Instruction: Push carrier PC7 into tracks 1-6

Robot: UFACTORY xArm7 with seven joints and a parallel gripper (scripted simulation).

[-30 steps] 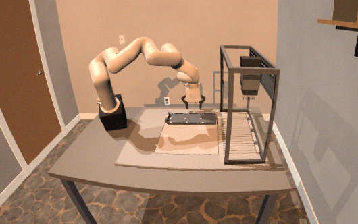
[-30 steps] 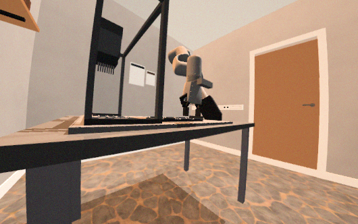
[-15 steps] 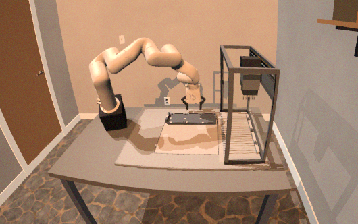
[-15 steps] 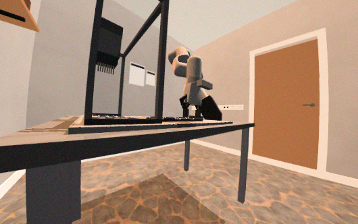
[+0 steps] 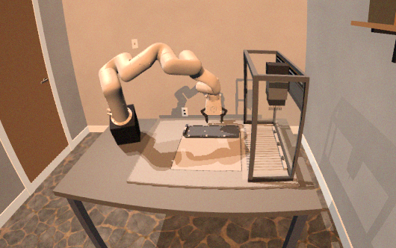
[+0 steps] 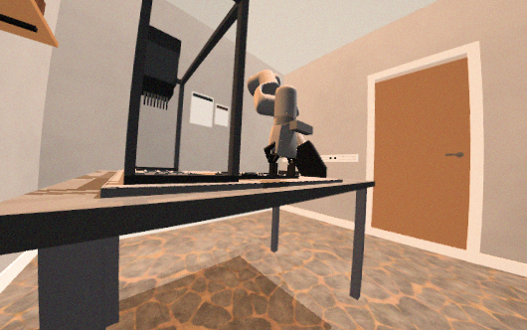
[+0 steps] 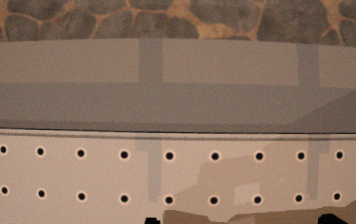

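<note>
Pincer: fingers spread wide, nothing between them; pointing down, low over the perforated deck, at the side toward the wall with the outlet. Carrier: dark, lying flat on the deck in front of the rails, just beside the pincer in the top view; contact cannot be told. Its long side runs from the arm's base side toward the rails. Black-framed enclosure stands over the rails. Counter bears all. Labels: no brand, carrier code or track number legible.
</note>
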